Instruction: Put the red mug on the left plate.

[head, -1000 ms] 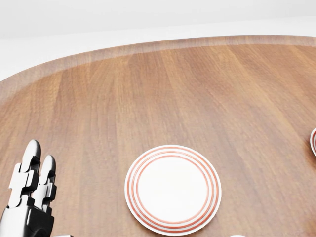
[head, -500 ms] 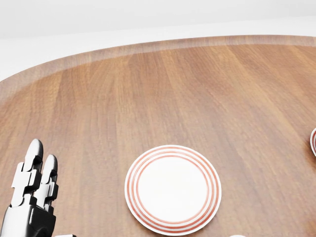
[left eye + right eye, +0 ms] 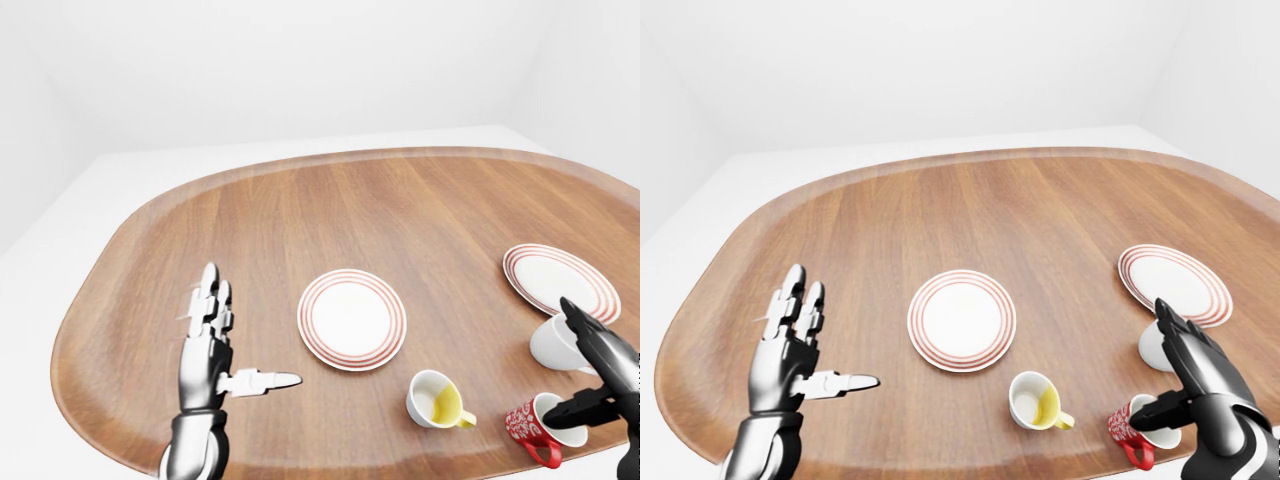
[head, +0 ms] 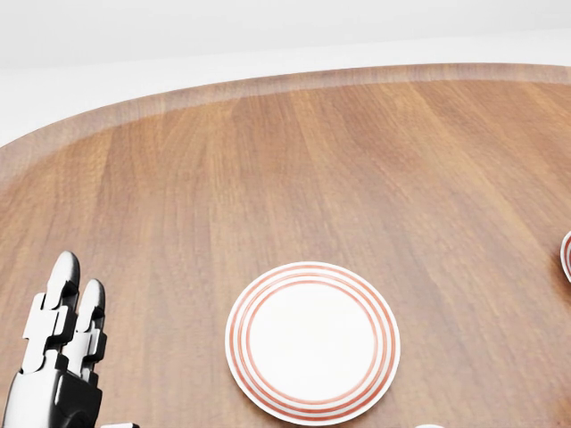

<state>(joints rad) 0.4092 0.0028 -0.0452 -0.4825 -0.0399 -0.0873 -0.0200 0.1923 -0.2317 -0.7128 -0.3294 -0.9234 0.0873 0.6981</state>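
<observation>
Red mug sits at the lower right of the right-eye view, tipped so its white-lined mouth faces up and rightward, handle toward the bottom edge. The right robot hand is right on it: one dark digit reaches into or across the rim while the others stand straight above, so it touches but is not yet wrapped round; I judge it open. The left plate lies well apart, up and to the left of the mug, past the yellow-lined cup. The left robot hand hovers with digits spread, empty, nearer that plate but far from the mug. Mug looks glazed ceramic with white dots; plate is flat, white, red-ringed; the surface is smooth wood grain.
</observation>
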